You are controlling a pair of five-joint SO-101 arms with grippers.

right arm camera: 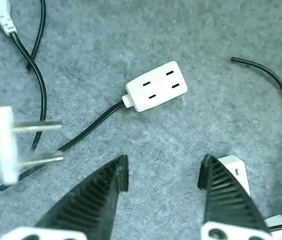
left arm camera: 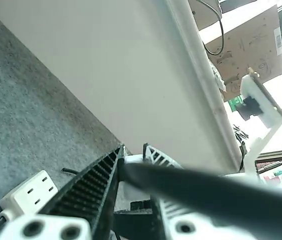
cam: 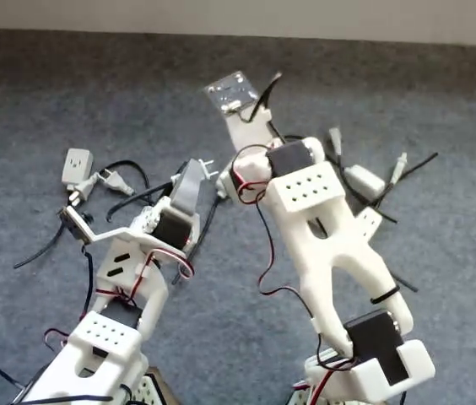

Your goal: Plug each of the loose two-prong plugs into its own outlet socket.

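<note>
I have the left gripper (left arm camera: 133,150) clamped shut, with a white plug (left arm camera: 206,192) pinched between its jaws. In the high view the held plug (cam: 209,169) sticks out past the tips in the middle of the scene. It is up off the grey carpet (cam: 246,337), with its prongs pointing right toward the right arm. My right wrist view shows the same white plug with both flat prongs bare and roughly level.

The right gripper (right arm camera: 163,172) is part open with nothing between its fingers, and it looks down at the carpet. Beyond its tips a white outlet socket (right arm camera: 156,86) lies flat with its slots up, and a dark lead trails from one end. The held plug is near this socket but not touching it. A second socket (right arm camera: 233,172) is partly hidden behind one of the right gripper's fingers.

At the far left I see a left socket block (cam: 76,164) with a loose plug (cam: 113,179) lying just beside it. On the right, past the right arm, a far plug (cam: 335,139) and a right-hand plug (cam: 401,164) lie among black cords, near a pale socket body (cam: 365,181).

My left wrist view also shows a white block (left arm camera: 28,192) with slots on the carpet just beside the jaws, though I cannot tell which socket it is
</note>
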